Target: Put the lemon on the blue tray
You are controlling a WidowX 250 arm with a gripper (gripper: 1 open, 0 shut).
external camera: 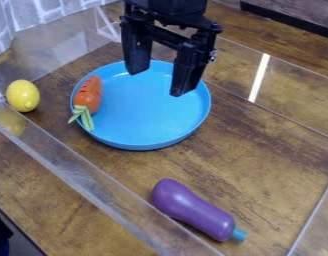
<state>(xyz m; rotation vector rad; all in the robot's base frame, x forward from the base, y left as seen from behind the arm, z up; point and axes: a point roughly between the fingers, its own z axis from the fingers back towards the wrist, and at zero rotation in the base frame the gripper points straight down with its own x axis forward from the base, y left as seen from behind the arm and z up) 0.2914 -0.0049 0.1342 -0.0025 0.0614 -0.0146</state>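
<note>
The lemon (21, 96) is a small yellow egg shape lying on the wooden table at the far left, outside the blue tray (160, 125). That tray is a wide round blue dish in the middle of the view. My gripper (161, 72) hangs above the tray's far half, pointing down, its two black fingers (136, 50) spread wide with nothing between them. It is well to the right of the lemon.
An orange carrot (87, 98) with green leaves rests on the tray's left rim. A purple eggplant (194, 208) lies at the front right. Low clear plastic walls (67, 165) border the table on the left and front.
</note>
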